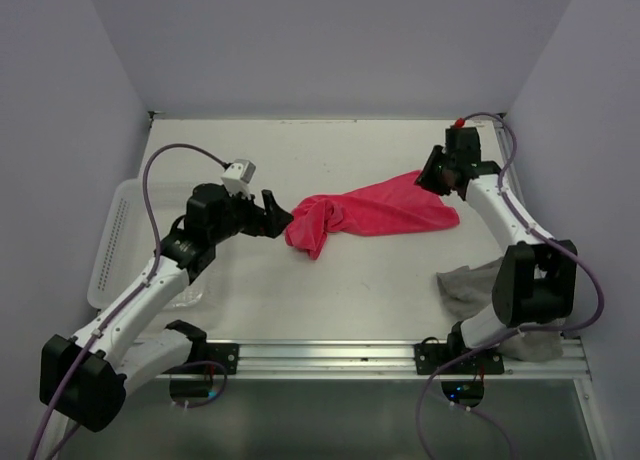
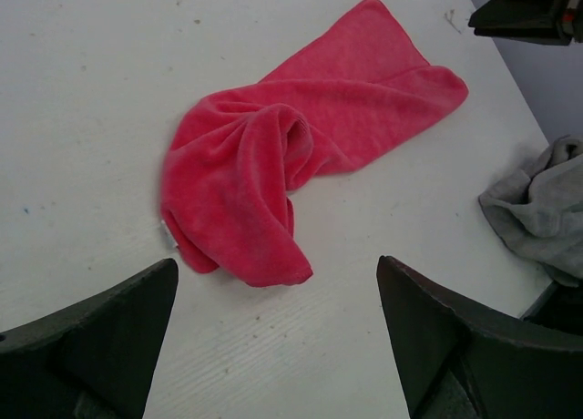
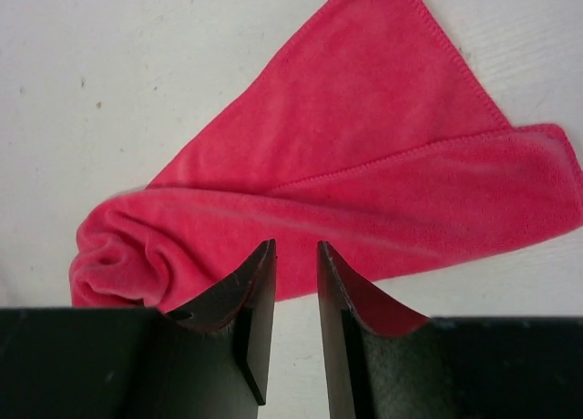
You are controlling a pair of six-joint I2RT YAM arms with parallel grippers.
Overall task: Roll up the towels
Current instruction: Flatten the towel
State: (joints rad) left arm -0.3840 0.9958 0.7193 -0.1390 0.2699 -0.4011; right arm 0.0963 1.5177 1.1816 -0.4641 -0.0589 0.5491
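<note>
- Left gripper (image 1: 279,213): jaws wide open, holding nothing, parked just beside the bunched-up end of the pink towel (image 1: 372,211).
- Right gripper (image 1: 438,180): at the towel's other end. Jaws almost together with just a thin slit. From the wrist view I honestly can't tell if they've nipped the hem or are only hanging over it.
- Pink towel: mid-table (image 1: 330,300), stretched between the two arms. One end is crumpled and folded over itself, the other lies flatter with a long edge doubled over. No proper roll that I can see, more of a loose twist.
- Grey towel (image 1: 468,286): a heap at the near right, partly under the right arm, looks untouched.
- So I'd say early days: neither towel is rolled and both are left to do.
</note>
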